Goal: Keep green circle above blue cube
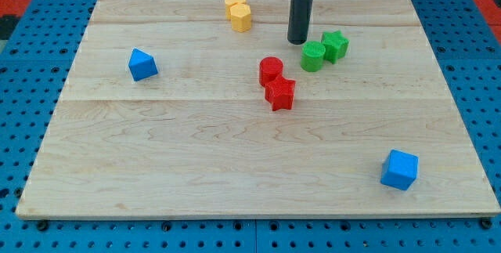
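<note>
The green circle (pixel 313 56) sits in the upper right part of the wooden board (pixel 196 167), touching the green star (pixel 336 46) on its right. The blue cube (pixel 400 169) sits near the board's lower right corner, well below the green circle and to its right. My tip (pixel 297 41) is just up and to the left of the green circle, close to it; I cannot tell if they touch.
A red circle (pixel 271 70) and a red star (pixel 280 93) touch each other left of and below the green circle. Two yellow blocks (pixel 238 12) stand near the top edge. A blue triangular block (pixel 142 64) lies at the left.
</note>
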